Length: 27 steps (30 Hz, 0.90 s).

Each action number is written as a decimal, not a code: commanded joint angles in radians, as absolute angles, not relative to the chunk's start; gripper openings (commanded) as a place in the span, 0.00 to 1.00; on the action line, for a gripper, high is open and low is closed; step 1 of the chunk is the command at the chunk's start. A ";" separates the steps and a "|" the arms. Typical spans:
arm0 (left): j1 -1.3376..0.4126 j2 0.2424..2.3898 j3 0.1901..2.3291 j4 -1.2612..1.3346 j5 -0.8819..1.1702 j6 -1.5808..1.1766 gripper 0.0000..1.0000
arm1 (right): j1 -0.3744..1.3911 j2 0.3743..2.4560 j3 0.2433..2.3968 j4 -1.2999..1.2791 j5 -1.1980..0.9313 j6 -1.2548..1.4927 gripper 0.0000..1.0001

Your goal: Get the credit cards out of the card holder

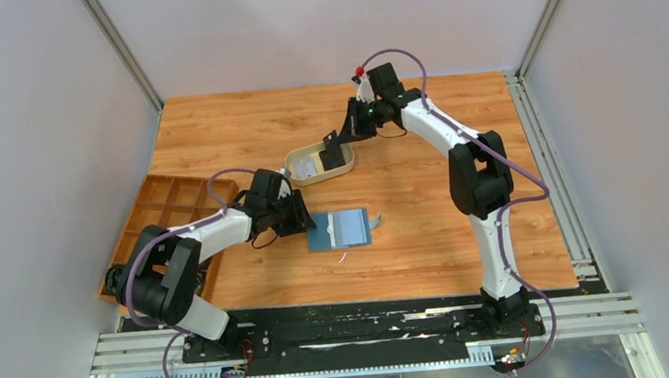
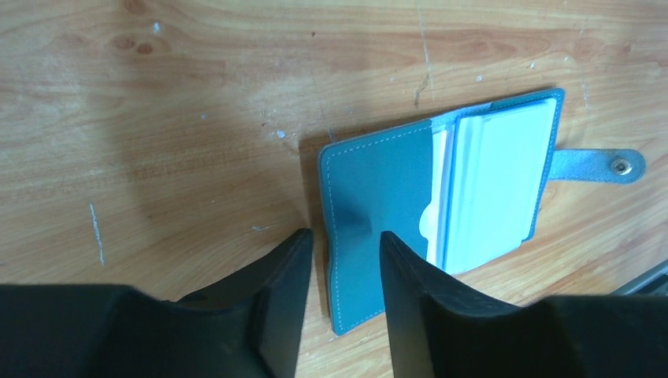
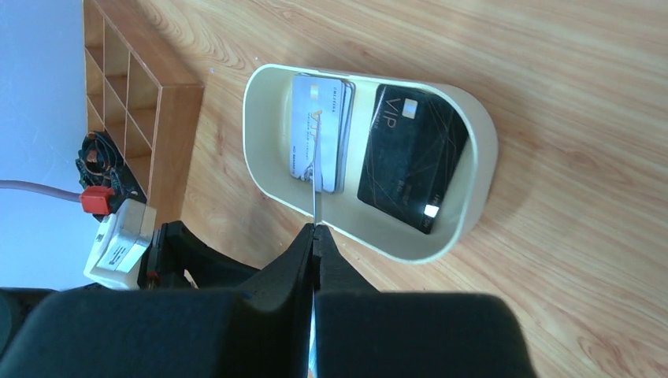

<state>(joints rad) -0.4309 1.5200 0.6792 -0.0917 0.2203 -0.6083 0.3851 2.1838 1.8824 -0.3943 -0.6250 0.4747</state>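
The teal card holder (image 1: 339, 229) lies open on the table, its snap tab (image 2: 599, 165) pointing right. Pale card sleeves sit in its right half (image 2: 551, 142). My left gripper (image 2: 344, 246) is open, its fingers straddling the near edge of the holder's left half (image 2: 378, 189); it also shows in the top view (image 1: 308, 221). My right gripper (image 3: 314, 230) is shut on a thin black card (image 3: 313, 197) seen edge-on, held over the beige oval tray (image 3: 473, 157). In the top view the right gripper (image 1: 339, 139) hangs over the tray (image 1: 300, 176).
The tray holds a small stack of pale cards (image 3: 303, 118) and a black VIP card (image 3: 410, 157). A wooden compartment box (image 1: 167, 214) sits at the table's left edge and also shows in the right wrist view (image 3: 118, 71). A small white scrap (image 1: 343, 258) lies near the holder.
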 commanded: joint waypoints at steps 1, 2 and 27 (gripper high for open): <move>-0.408 1.520 0.674 -0.174 0.164 -0.569 0.53 | 0.409 2.238 1.960 -0.449 -0.604 0.486 0.00; -0.403 1.515 0.673 -0.182 0.161 -0.567 0.56 | 0.410 2.248 1.970 -0.449 -0.602 0.488 0.00; -0.345 1.462 0.611 -0.182 0.186 -0.547 0.91 | 0.441 2.377 2.021 -0.481 -0.473 0.481 0.00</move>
